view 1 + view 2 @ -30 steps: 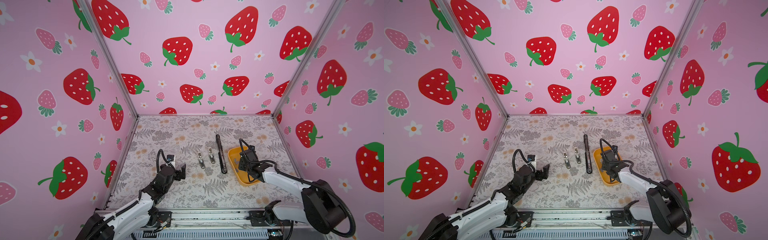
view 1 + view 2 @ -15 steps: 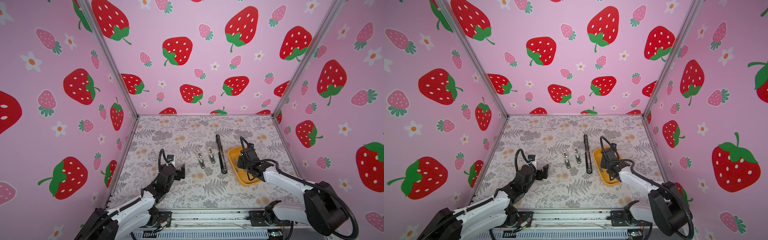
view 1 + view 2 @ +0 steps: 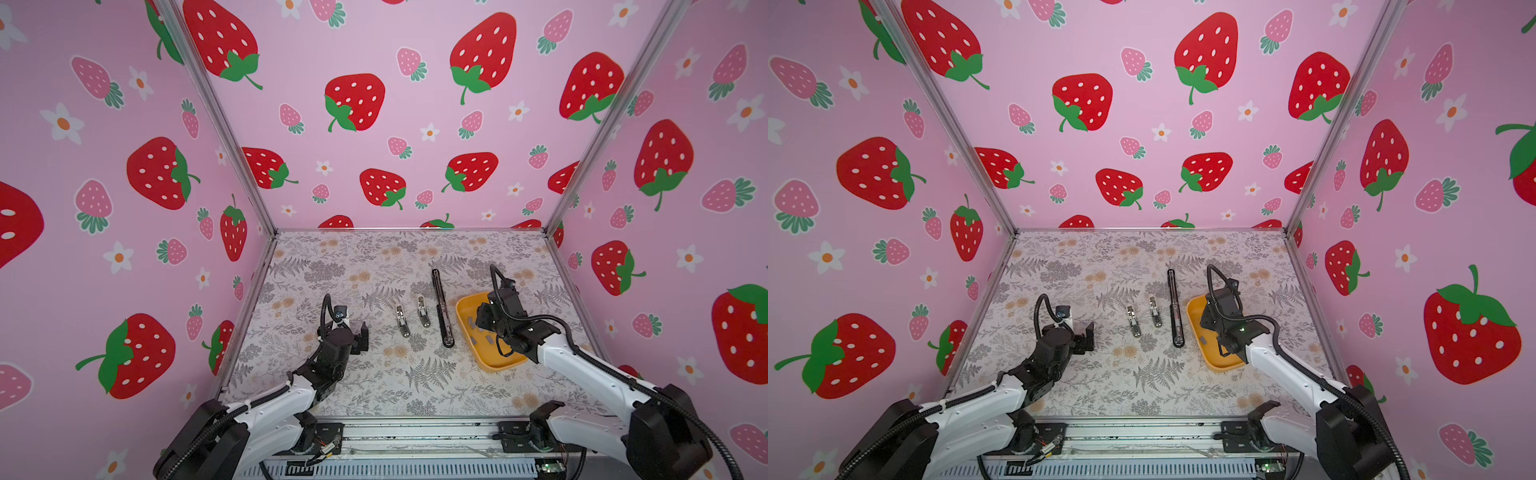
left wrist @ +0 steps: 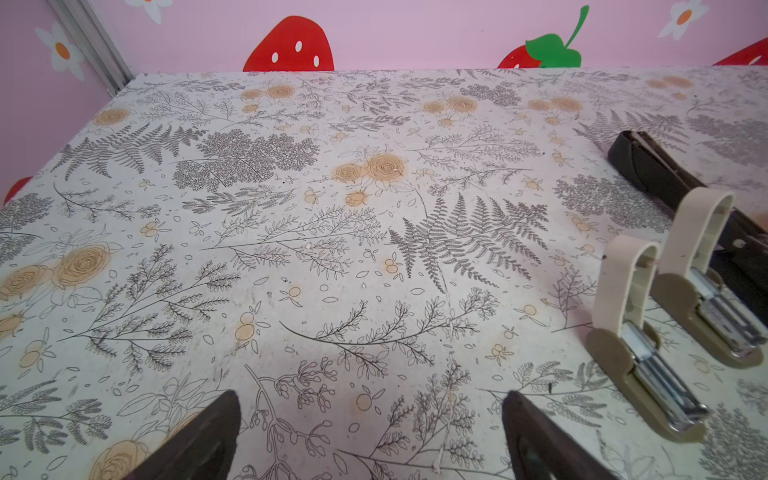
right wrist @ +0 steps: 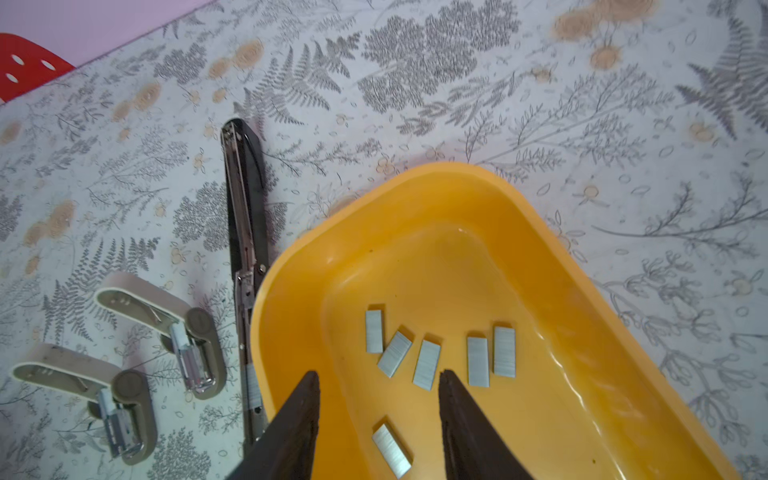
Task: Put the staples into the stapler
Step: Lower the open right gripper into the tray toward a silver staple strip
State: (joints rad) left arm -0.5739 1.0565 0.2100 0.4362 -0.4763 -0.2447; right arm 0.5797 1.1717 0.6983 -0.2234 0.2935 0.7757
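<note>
Several short grey strips of staples (image 5: 426, 365) lie in a yellow tray (image 5: 415, 183). One more strip (image 5: 390, 451) lies apart, on the tray floor between the fingers of my right gripper (image 5: 379, 376). The jaws stand apart and touch nothing. In both top views that gripper (image 3: 482, 322) (image 3: 1206, 322) hangs over the tray (image 3: 494, 365) (image 3: 1223, 365). Two small whitish staplers (image 3: 402, 321) (image 3: 423, 311) and a long black stapler (image 3: 441, 307) lie flipped open left of the tray. My left gripper (image 3: 359, 336) (image 4: 370, 405) is open and empty, left of the small staplers (image 4: 640, 357).
The floral table runs to pink strawberry walls at the back and both sides. The black stapler (image 5: 245, 216) lies close along the tray's rim. Bare table (image 4: 291, 232) stretches ahead of the left gripper.
The right gripper's jaws have narrowed a little and it has edged slightly over the tray. The left arm has shifted a little; its gripper stays wide open.
</note>
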